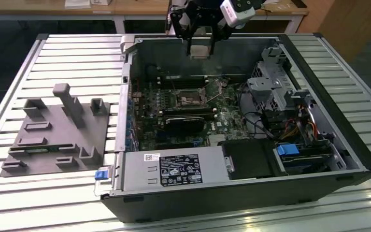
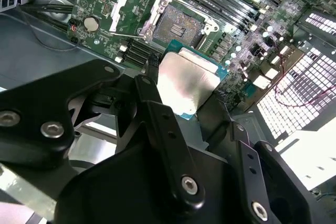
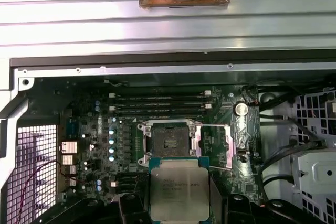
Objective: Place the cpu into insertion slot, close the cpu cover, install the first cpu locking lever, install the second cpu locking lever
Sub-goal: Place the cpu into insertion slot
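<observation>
Gripper (image 1: 198, 47) squeezing the chip (image 3: 179, 192) by two sides, hanging over the open computer case (image 1: 172, 203), chip floating up in the air, apart from the slot (image 3: 168, 142) down on the board (image 3: 94, 129), cover (image 3: 232, 140) lying flipped open beside the slot.

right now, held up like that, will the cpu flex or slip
Probably stiff: the cpu shows a flat metal lid on a thin green board, no sag in the jaws. Likely light, being so thin. The smooth lid looks slippery, so it might shift if bumped.
</observation>
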Motion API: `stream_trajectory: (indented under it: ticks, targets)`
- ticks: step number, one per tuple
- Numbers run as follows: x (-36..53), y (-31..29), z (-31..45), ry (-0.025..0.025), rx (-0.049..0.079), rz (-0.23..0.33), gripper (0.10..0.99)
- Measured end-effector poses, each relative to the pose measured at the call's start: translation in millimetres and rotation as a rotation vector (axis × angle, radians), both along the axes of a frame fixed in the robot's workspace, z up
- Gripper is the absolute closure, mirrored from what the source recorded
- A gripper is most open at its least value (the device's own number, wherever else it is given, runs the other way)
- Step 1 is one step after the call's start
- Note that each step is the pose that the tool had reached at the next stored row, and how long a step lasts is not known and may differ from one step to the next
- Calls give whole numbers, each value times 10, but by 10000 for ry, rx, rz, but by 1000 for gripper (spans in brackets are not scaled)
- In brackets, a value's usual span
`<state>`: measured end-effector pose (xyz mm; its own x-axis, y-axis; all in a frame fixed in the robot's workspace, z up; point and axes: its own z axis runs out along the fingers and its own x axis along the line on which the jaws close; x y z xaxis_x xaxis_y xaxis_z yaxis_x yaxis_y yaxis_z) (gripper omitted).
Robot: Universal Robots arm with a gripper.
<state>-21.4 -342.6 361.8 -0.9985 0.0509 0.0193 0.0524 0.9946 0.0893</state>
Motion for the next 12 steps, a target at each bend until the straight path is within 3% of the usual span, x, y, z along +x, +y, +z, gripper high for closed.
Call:
stream_trajectory:
  ticks: [12]
  targets:
    - [0, 0, 0, 0, 1, -216, 545]
